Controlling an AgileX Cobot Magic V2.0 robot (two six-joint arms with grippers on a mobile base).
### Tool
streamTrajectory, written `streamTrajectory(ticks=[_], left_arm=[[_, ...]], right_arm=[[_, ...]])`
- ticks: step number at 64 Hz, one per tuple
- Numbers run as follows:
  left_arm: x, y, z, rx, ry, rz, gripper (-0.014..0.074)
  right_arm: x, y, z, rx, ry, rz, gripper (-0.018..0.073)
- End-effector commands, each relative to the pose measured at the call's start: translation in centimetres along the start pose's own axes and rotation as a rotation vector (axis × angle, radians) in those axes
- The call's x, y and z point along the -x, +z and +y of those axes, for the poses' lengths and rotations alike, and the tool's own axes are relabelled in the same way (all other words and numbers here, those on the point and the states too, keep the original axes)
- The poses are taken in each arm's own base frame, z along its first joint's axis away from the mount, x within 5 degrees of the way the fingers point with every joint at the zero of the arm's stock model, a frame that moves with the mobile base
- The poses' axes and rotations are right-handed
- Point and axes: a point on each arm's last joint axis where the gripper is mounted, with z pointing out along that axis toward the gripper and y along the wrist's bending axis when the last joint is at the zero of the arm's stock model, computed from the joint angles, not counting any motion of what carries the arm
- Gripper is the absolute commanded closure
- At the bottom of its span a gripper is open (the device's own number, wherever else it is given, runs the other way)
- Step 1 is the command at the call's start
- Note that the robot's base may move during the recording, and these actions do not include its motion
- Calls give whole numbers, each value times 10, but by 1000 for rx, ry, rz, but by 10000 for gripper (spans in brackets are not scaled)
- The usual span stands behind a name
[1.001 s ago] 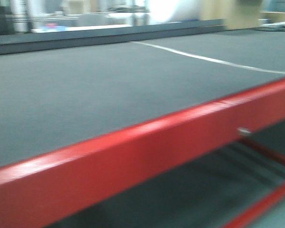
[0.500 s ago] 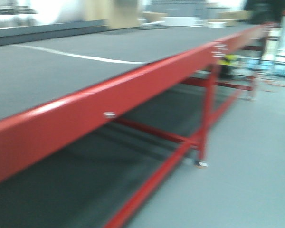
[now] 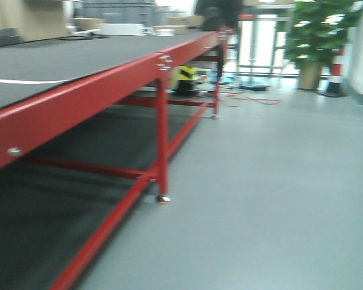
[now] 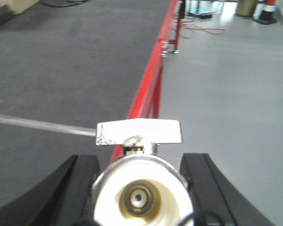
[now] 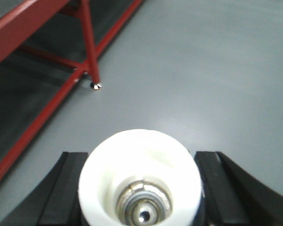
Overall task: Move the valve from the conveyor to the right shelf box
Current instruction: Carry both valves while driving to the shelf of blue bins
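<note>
Place: factory hall | long conveyor (image 3: 66, 60) (red frame) | grey floor (image 3: 278, 181)

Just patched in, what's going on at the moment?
Both arms are loaded. The left hand is closed on a lever valve, white-bodied with a flat metal handle, above the edge of the conveyor. The right hand grips a second valve with a similar white body, over bare grey floor beside the red frame. The front view shows the conveyor off to the left and open floor ahead. No shelf box is in view, so nothing is placed yet.
</note>
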Motion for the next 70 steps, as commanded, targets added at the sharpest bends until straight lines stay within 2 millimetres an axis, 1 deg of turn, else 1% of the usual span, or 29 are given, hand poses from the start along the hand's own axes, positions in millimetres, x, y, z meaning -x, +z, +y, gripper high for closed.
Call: streamTrajectory(ticks=[1, 70], left_arm=[[10, -8, -1, -1, -9, -83, 708], [10, -8, -1, 0, -8, -83, 708]], right_arm=[[10, -11, 0, -9, -16, -98, 712], [10, -11, 0, -9, -16, -98, 712]])
